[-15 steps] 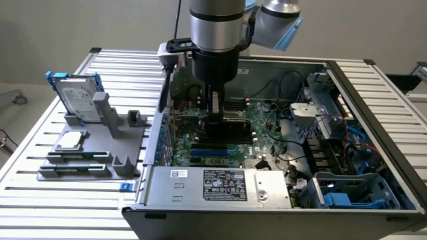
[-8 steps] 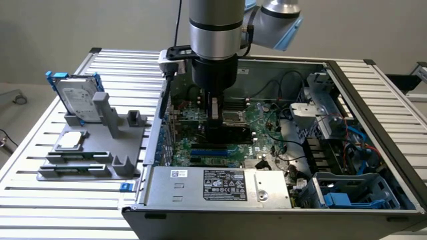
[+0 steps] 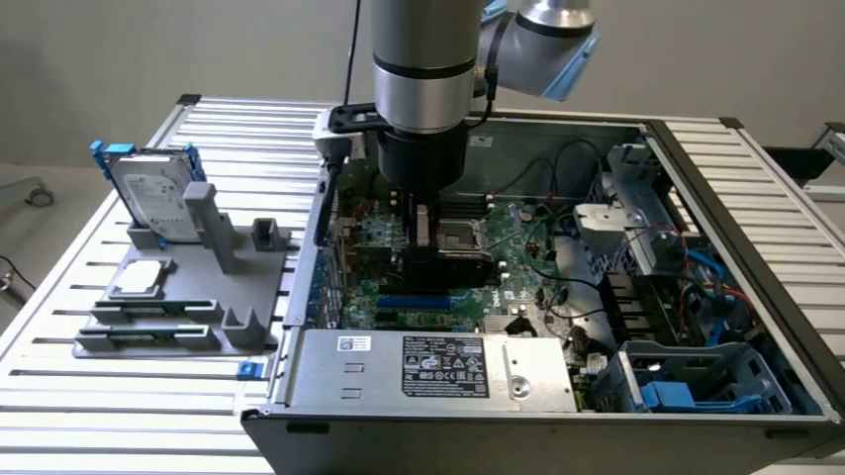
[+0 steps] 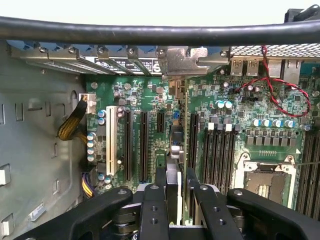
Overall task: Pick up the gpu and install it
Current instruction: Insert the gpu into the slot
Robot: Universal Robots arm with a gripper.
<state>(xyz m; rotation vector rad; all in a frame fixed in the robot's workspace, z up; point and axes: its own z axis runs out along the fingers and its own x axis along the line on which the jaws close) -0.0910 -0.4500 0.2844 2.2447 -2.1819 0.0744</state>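
**A:** What have the jaws got?

**B:** They are pinching the gpu (image 4: 176, 144). In the wrist view the gripper (image 4: 176, 187) has a black finger on each face of the card, which stands on edge between them.

**A:** Where is the card, then?

**B:** It is inside the computer case (image 3: 528, 440), upright over the motherboard (image 4: 150, 95). It runs in line with the long black slots (image 4: 143, 145). Its silver bracket (image 4: 182, 62) lies up against the row of rear slot covers. I cannot tell whether its lower edge is seated in a slot.

**A:** What does the exterior view add?

**B:** The pose. The arm (image 3: 422, 69) stands straight down into the open case with its wrist vertical over the middle of the board, beside the processor socket (image 4: 262, 182). On the exterior view's left, right beside the case, a grey stand (image 3: 172, 317) sits on the slatted table (image 3: 79, 396). It carries an upright hard drive in a blue frame (image 3: 148, 188) and a small silver chip (image 3: 141, 277) lying flat.

**A:** And the wrist view alone?

**B:** A black cable (image 4: 150, 32) crossing in front, and red wires (image 4: 280, 85) by the rear ports.
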